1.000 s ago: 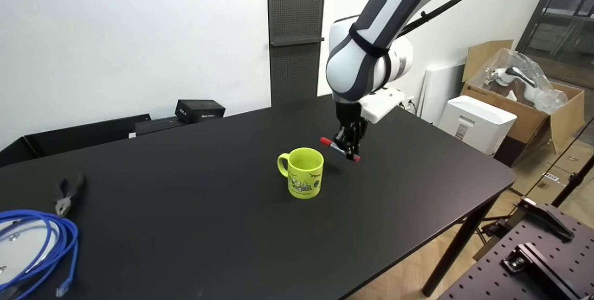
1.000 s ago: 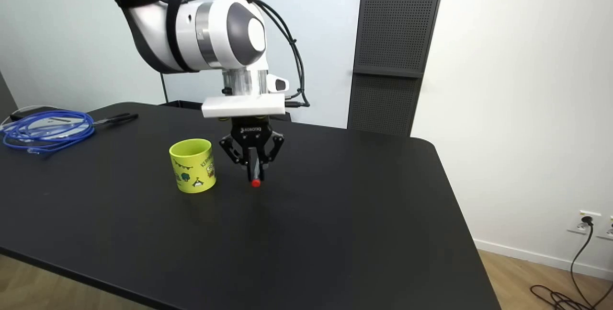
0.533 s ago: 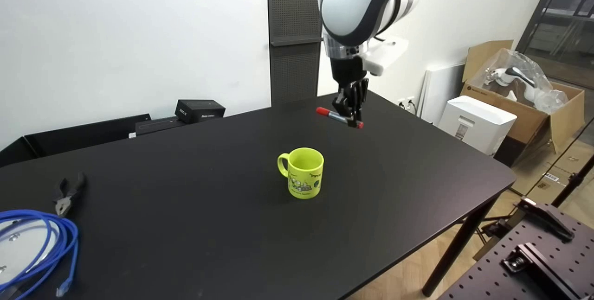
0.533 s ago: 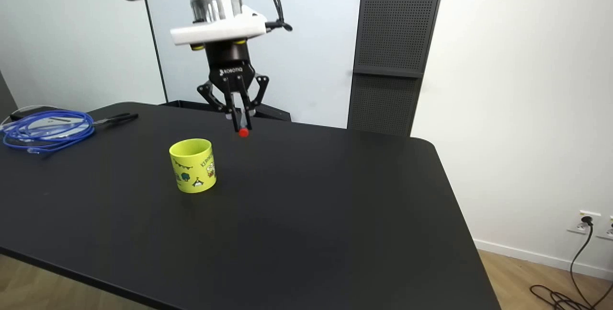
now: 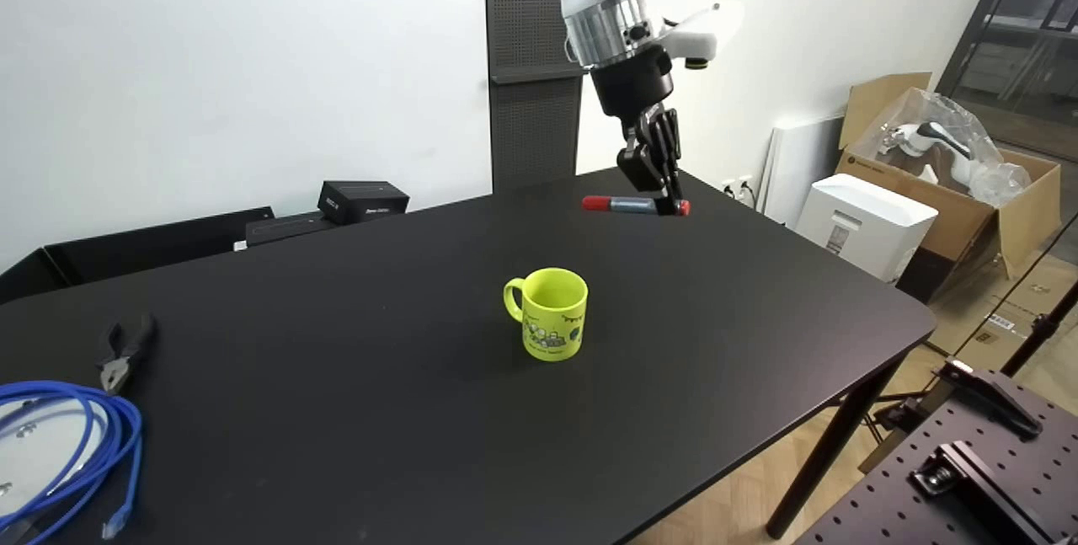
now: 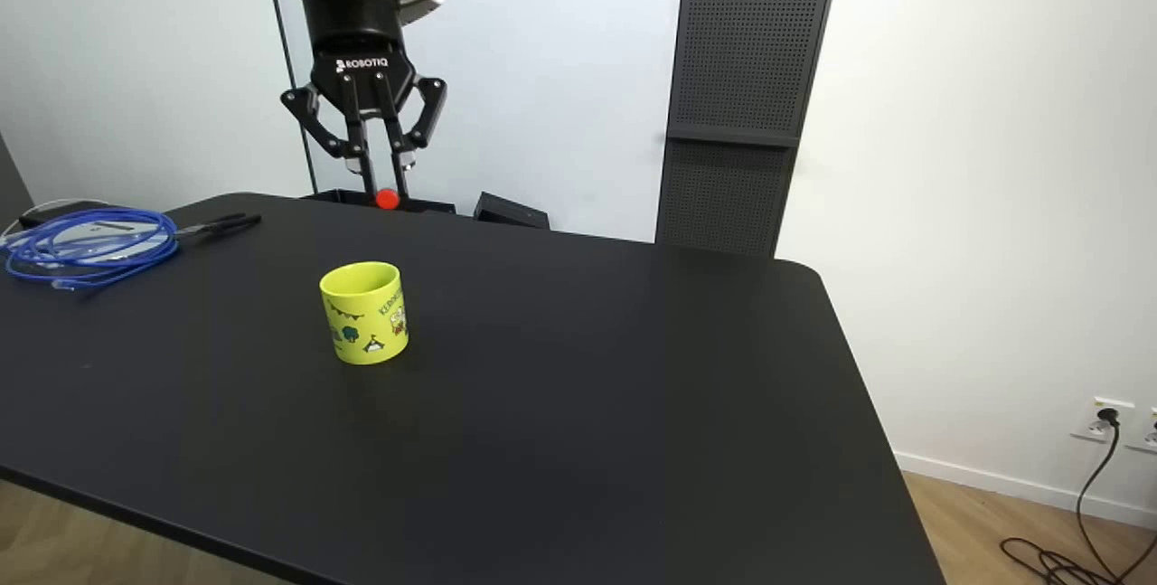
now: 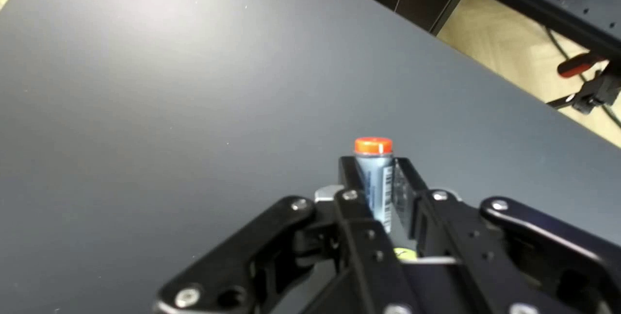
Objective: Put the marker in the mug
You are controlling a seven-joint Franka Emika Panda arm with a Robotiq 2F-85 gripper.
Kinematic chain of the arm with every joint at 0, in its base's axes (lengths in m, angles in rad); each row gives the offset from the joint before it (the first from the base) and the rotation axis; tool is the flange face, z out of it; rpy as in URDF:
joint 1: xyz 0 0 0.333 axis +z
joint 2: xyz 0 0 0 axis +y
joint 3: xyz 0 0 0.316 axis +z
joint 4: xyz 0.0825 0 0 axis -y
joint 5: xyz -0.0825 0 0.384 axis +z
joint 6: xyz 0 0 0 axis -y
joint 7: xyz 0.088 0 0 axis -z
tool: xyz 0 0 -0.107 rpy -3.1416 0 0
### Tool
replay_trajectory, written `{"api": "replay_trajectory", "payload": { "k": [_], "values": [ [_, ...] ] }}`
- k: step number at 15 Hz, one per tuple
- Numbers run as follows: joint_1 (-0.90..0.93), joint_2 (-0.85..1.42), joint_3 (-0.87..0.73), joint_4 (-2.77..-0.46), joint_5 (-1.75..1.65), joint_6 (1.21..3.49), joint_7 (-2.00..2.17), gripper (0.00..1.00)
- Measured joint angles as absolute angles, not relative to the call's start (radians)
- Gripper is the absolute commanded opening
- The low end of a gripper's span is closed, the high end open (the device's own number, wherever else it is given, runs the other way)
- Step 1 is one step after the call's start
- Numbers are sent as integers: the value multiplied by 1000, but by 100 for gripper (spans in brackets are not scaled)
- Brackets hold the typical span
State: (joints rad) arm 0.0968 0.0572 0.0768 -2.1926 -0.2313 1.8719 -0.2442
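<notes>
The yellow-green mug stands upright on the dark table in both exterior views (image 5: 553, 334) (image 6: 366, 323). Its handle shows in one of them only. A sliver of the mug shows between the fingers in the wrist view (image 7: 405, 254). My gripper (image 6: 386, 185) is shut on the marker (image 5: 632, 205) and holds it in the air, above the table and higher than the mug rim. The marker has a grey body, a long red cap and a short red end. It lies nearly level, gripped near the short end, with the cap pointing out. In the wrist view the red end (image 7: 373, 145) sticks out past the fingertips.
Blue cable (image 5: 126, 435) and pliers (image 5: 118, 355) lie at one end of the table (image 5: 379, 410). Black boxes (image 5: 362, 201) stand by the wall. A white box (image 5: 867, 225) and a cardboard box (image 5: 952, 200) stand off the table. A perforated metal bench (image 5: 968, 478) is nearby.
My gripper has risen from low beside the mug, carrying the marker up and away from it. The wrist has tilted, and the marker has gone from sloping to nearly level. The mug has not moved.
</notes>
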Motion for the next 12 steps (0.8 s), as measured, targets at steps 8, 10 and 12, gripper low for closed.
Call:
{"api": "replay_trajectory", "payload": {
  "k": [8,10,12],
  "values": [
    [97,74,88,-2176,-222,1821,-267,5],
    [97,83,89,-2170,-229,1785,-268,5],
    [99,107,93,-2148,-242,1719,-268,5]
  ]
}}
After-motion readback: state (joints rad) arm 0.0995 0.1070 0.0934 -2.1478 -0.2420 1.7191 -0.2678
